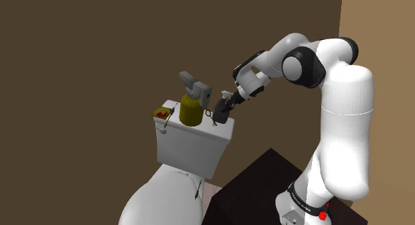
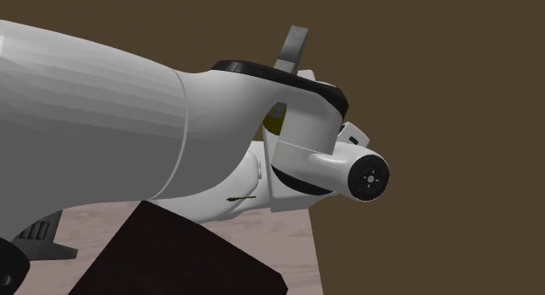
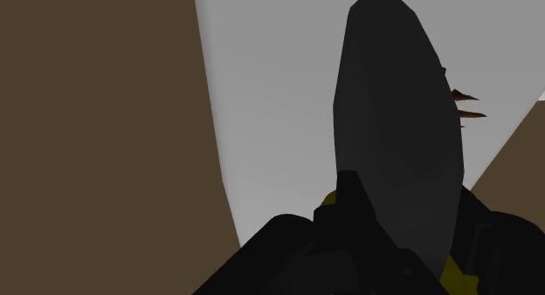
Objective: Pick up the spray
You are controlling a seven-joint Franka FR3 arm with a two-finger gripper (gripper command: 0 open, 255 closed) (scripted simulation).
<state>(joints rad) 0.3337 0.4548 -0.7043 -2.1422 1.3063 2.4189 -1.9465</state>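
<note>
Olive-yellow spray (image 1: 191,107) with a grey trigger head, upright on the flat lid of a white toilet tank (image 1: 193,147), about mid-lid in the shoulder view. Just beside it at nine o'clock, on the same lid, a small tray (image 1: 161,113) with red and yellow bits. At three o'clock of the spray, near but apart, the black hand (image 1: 221,114), low over the lid's end and angled down toward seven o'clock off the white arm (image 1: 346,124). Cannot tell how far the fingers are spread: dark and bunched in the shoulder view, and in the wrist view little beyond a tall black shape (image 3: 397,136) against the pale lid. That shape, a dark rounded object, stands between the fingers, apparently gripped. Judged to be in the approach, grasp of the spray not yet made. Probably light to middling in weight, depending on fill. Stiff-walled by the look, smooth and rounded, so apt to slip or twist under a shallow pinch. Top-heavy as well, going by the bulky head, so easily tipped by a sideways nudge. Best taken across the round body just under its shoulder, or at the narrower neck below the head, square-on from three o'clock. Better avoided: trigger and nozzle, likely to give or fire. Worth minding: brown wall (image 1: 100,44) close at twelve o'clock, tray near at nine.
</note>
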